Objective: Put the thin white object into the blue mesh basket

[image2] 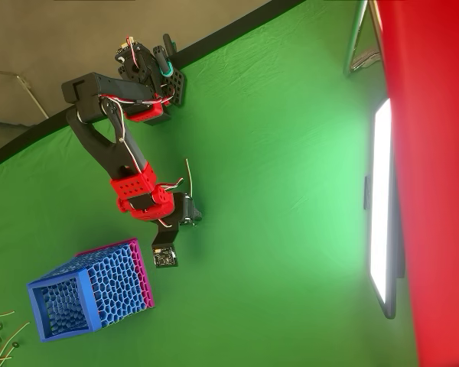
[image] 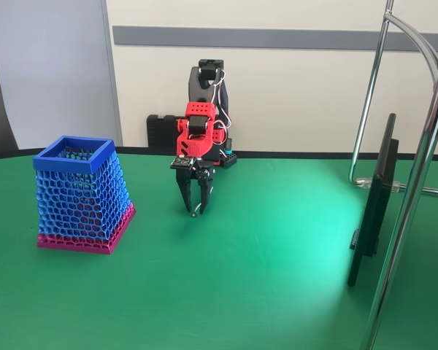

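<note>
The thin white object [image2: 188, 177] is a slim curved strand running over the green table from the gripper toward the arm's base. Its near end shows as a small white loop [image: 197, 212] at the fingertips. My gripper [image: 194, 210] [image2: 190, 214] points straight down at the table, its black fingers narrowed to a V with the tips closing around that end. The blue mesh basket [image: 82, 195] [image2: 92, 294] stands upright to the left of the gripper in the fixed view, about a hand's width away. It has a blue rim and a magenta base band, and nothing shows inside it.
A black monitor [image: 374, 204] [image2: 382, 206] stands on edge at the right. Chrome stand tubes [image: 416, 175] rise beside it. Several thin white strands [image2: 0, 332] lie at the overhead view's lower left corner. Open green cloth lies between gripper and basket.
</note>
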### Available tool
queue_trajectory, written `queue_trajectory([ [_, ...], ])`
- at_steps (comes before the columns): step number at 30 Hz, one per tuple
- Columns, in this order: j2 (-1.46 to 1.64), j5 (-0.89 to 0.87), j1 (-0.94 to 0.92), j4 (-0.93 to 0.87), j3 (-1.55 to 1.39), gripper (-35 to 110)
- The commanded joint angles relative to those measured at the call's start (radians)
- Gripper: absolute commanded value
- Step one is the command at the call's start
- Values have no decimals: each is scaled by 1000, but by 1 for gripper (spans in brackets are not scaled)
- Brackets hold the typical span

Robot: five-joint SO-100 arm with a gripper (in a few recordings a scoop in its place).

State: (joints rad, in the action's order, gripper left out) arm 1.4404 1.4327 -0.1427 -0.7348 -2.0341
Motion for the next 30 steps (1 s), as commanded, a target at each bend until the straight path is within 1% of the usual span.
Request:
queue_trajectory([
  [1, 5, 18, -3, 6, 38, 16],
  [10, -12, 44, -5, 3, 54, 15],
  [16, -17, 72, -6, 8, 55, 11],
  [30, -18, 83, -3, 104, 25, 5],
])
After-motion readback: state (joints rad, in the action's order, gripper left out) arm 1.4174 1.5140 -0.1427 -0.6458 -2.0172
